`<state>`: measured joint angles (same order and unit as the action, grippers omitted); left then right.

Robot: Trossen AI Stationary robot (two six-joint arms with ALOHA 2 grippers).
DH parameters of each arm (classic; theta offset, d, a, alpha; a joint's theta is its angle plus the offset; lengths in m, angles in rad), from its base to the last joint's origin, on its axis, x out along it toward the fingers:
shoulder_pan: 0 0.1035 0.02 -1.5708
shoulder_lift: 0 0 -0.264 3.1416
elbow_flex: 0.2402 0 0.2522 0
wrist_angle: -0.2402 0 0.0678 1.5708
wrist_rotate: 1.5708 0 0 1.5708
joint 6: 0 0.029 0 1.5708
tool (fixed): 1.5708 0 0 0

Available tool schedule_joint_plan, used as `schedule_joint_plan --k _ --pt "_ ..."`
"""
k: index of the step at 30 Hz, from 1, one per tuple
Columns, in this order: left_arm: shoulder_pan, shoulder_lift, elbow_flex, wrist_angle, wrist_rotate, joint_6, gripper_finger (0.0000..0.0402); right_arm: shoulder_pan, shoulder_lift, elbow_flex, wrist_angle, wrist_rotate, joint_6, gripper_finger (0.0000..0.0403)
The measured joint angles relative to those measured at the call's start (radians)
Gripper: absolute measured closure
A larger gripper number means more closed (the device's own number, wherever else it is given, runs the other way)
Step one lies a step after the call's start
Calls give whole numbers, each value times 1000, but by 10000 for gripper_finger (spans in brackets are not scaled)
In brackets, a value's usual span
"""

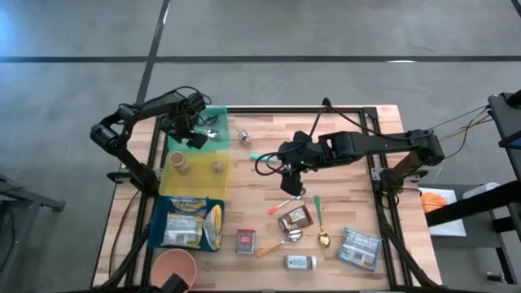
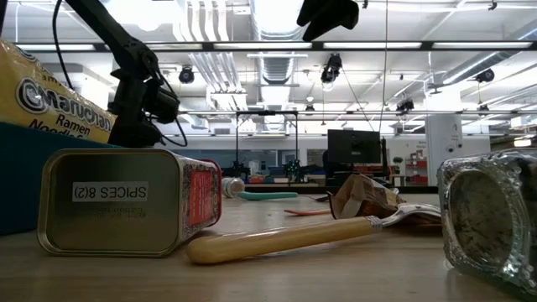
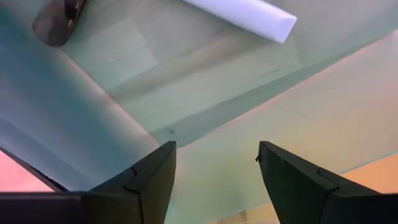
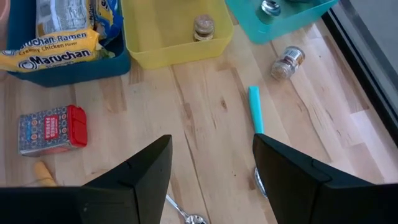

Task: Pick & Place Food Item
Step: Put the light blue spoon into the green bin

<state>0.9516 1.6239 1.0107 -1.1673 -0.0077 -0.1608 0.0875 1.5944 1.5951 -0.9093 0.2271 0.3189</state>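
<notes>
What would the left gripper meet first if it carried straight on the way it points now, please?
Probably the bare floor of the teal bin: the open left gripper points into it, with nothing between its fingers. Depth is unclear.

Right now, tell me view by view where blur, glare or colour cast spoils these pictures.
Low view: the spice tin is sharp, the glass jar at the edge is soft, and the ceiling lights flare white. Left wrist view: the teal bin fills the frame so close that it is a blurred colour wash, with the left tool dark. High view and right wrist view: evenly lit and readable.
</notes>
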Motion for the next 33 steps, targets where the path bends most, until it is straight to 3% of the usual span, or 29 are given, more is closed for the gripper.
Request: schedule_joint_plan --k 11,19,26,33 --pt "-46 -104 91 -38 11 -12 164 -17 0 0 -41 11 103 179" --pt "-244 -172 185 -20 45 -96 164 -110 49 -18 -111 -16 119 179" --pt "-499 -172 201 194 41 -102 164 -144 68 -47 -114 -42 137 179" --pt "-580 -144 203 402 34 -79 164 -143 17 -59 -116 -46 158 179"
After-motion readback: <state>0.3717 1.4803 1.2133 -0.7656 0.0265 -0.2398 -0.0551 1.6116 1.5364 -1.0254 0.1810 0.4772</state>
